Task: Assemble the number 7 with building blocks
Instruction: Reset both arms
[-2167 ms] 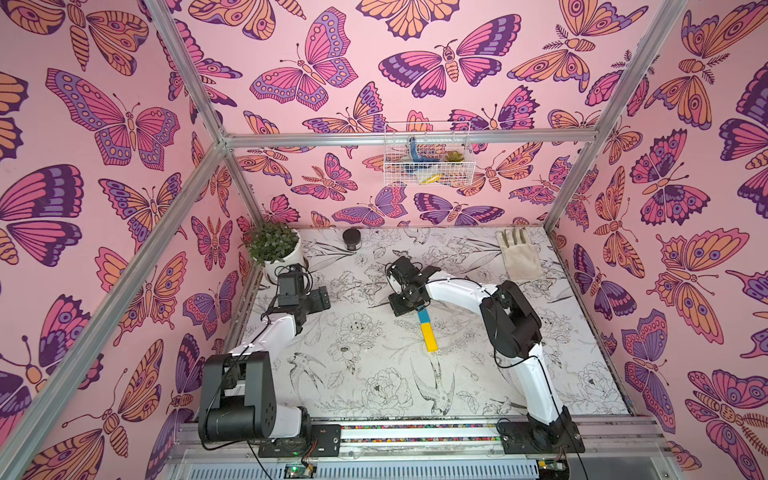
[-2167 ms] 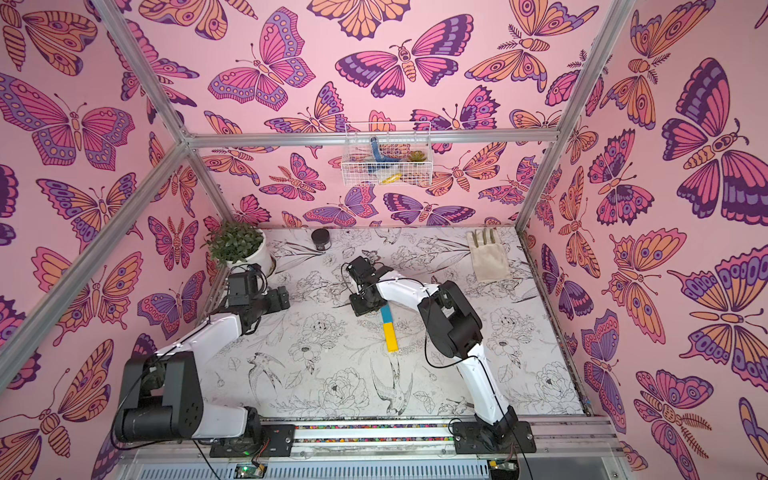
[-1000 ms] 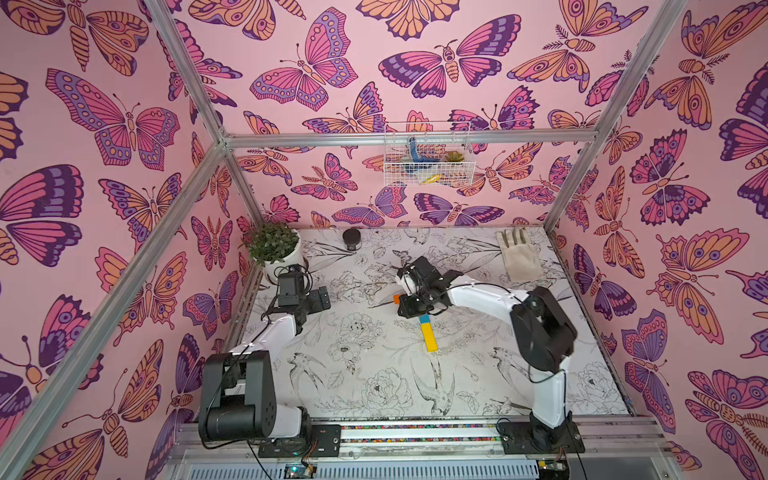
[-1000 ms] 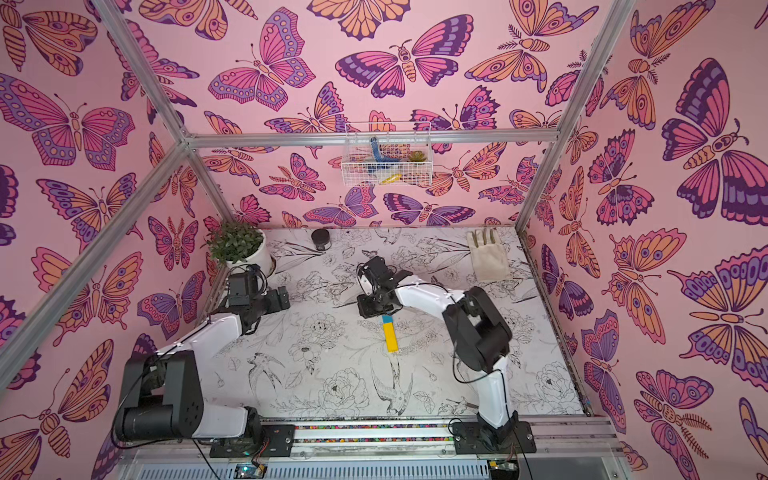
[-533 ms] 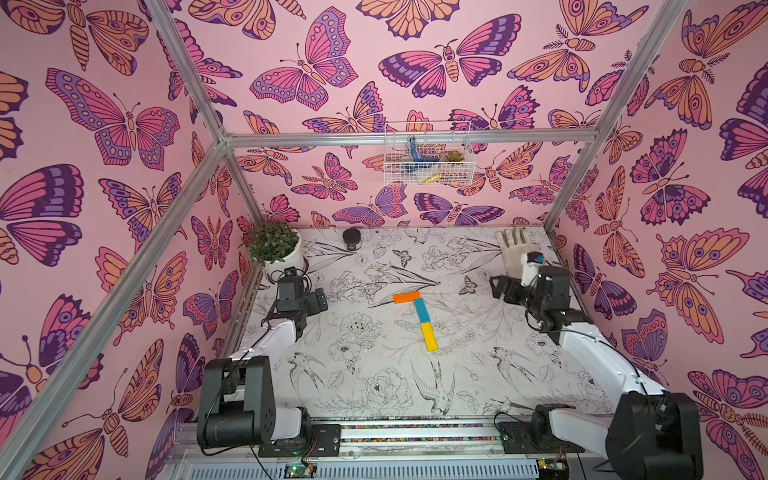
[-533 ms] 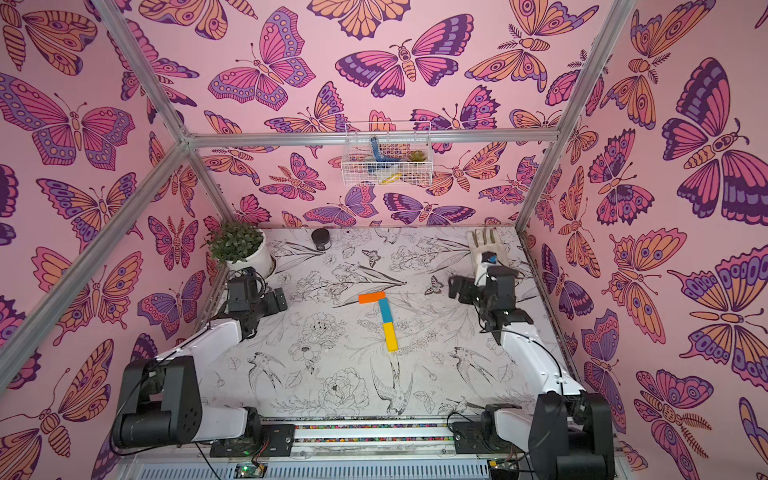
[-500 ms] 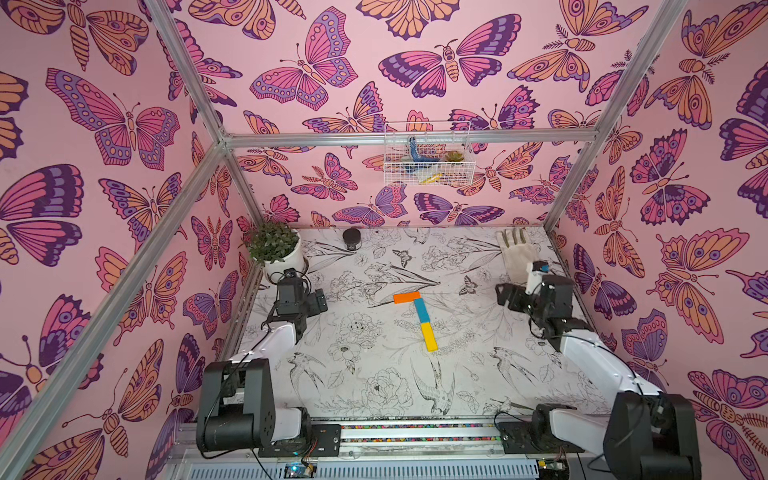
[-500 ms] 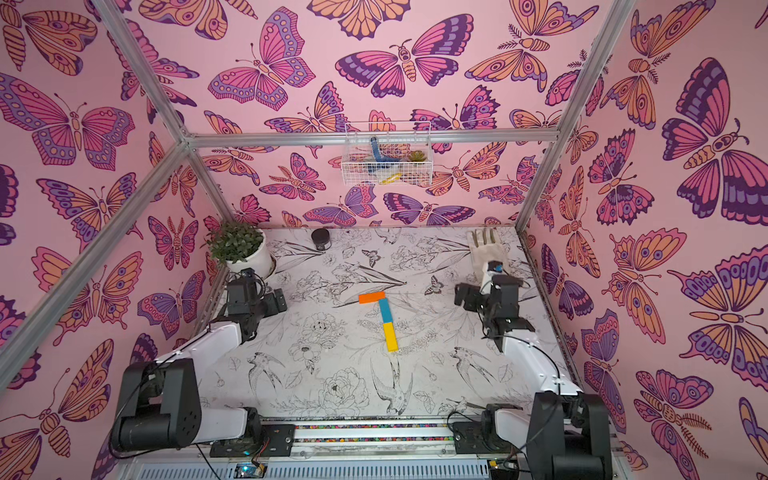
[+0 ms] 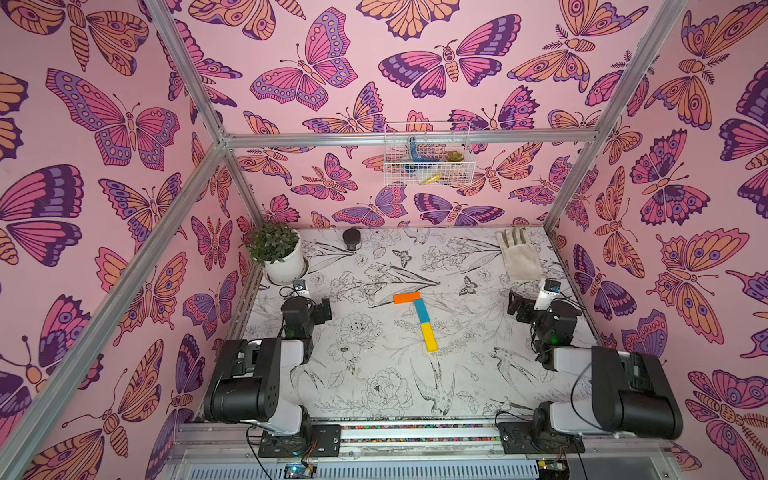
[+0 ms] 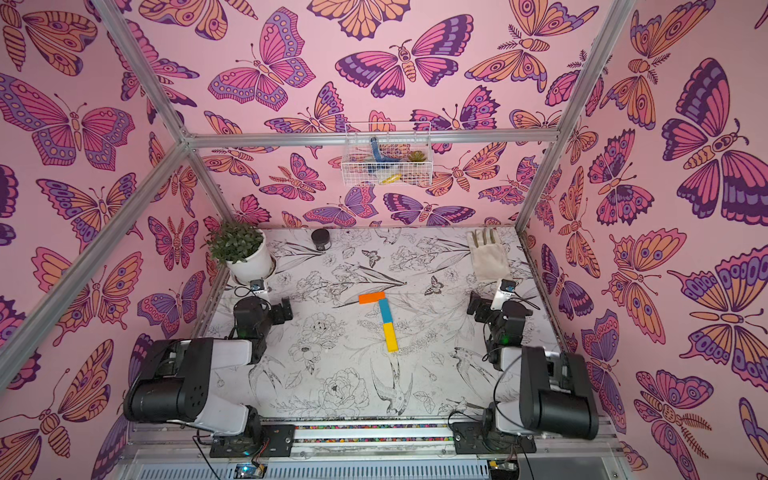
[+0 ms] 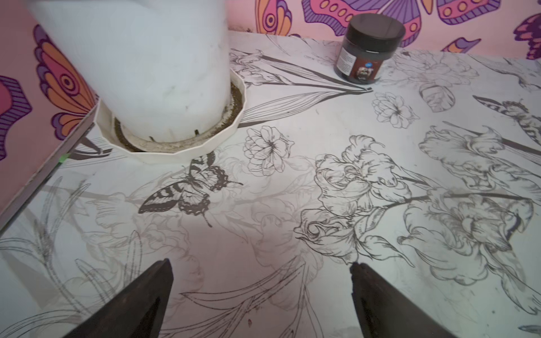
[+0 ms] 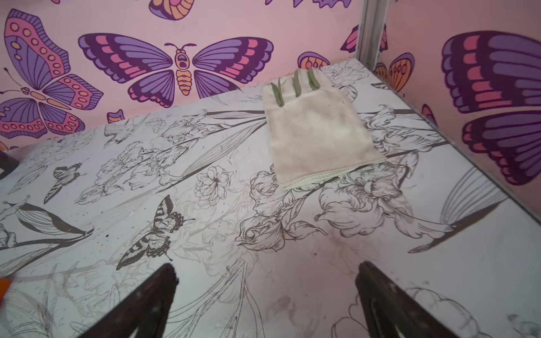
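In both top views the three building blocks lie flat mid-table as the number 7. The orange block [image 9: 407, 298] [image 10: 372, 297] forms the top bar. The light blue block [image 9: 421, 311] [image 10: 385, 311] and the yellow block [image 9: 429, 337] [image 10: 390, 337] run end to end as the slanted stem. My left gripper [image 9: 312, 308] [image 11: 262, 272] rests open near the left wall, well away from the blocks, with bare table between its fingers. Far to the blocks' right, my right gripper [image 9: 527, 305] [image 12: 268, 275] is open and empty. An orange sliver [image 12: 2, 288] shows at the edge of the right wrist view.
A white potted plant [image 9: 280, 253] [image 11: 140, 73] stands in the back left corner, with a dark jar [image 9: 351, 239] [image 11: 367, 49] beside it. A pale glove [image 9: 519, 253] [image 12: 317, 134] lies at the back right. A wire basket [image 9: 426, 160] hangs on the back wall.
My right gripper opened, left the orange block at the stem's top, and its arm swung back to the right side. The left arm folded back slightly.
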You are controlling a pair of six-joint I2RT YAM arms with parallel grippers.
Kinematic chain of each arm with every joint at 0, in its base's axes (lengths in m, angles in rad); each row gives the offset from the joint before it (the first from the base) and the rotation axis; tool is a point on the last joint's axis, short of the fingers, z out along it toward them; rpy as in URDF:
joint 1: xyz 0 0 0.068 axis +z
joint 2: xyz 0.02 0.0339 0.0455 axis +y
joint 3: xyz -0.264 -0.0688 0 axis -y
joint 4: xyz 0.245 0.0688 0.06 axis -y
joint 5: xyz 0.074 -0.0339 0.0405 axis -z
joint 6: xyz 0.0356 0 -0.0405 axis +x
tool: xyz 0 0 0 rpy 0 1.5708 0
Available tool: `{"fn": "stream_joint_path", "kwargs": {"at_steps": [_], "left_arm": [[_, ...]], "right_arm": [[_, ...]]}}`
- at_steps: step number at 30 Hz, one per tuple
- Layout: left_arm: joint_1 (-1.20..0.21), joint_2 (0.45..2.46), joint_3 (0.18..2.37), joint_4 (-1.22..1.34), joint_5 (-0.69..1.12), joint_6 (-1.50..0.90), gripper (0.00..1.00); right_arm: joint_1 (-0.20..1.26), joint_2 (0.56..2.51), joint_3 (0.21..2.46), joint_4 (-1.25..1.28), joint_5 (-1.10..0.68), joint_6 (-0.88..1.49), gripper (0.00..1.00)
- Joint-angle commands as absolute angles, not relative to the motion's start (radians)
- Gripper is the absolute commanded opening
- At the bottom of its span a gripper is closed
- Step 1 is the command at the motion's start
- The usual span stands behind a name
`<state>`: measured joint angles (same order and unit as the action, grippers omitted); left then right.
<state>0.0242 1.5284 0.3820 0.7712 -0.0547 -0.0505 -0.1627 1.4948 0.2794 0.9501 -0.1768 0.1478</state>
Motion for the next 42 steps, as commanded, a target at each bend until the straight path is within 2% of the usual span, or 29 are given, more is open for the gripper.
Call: {"fn": "stream_joint_path", "kwargs": {"at_steps": [1,2,3,4,6,8,42], "left_arm": [[0.013,1.539,0.372,0.89,0.013,0.013,1.0],[0.013,1.536,0.37,0.89,0.029,0.019,1.0],[0.012,1.537,0.368,0.893,0.029,0.02,1.0],[0.012,1.537,0.367,0.899,0.029,0.02,1.0],[0.007,1.534,0.359,0.908,0.022,0.023,1.0],[0.008,1.538,0.361,0.908,0.024,0.022,1.0],[0.009,1.537,0.368,0.895,0.02,0.017,1.0]], "right_arm": [[-0.106,1.545,0.327,1.034,-0.276,0.055,0.94],[-0.081,1.513,0.384,0.865,-0.255,0.022,0.88],[-0.061,1.506,0.4,0.813,-0.214,0.011,0.85],[-0.051,1.524,0.369,0.904,-0.172,0.025,0.99],[-0.048,1.531,0.354,0.95,-0.103,0.049,0.99],[-0.048,1.505,0.383,0.852,-0.045,0.066,0.99],[-0.034,1.511,0.403,0.816,-0.034,0.054,0.99]]}}
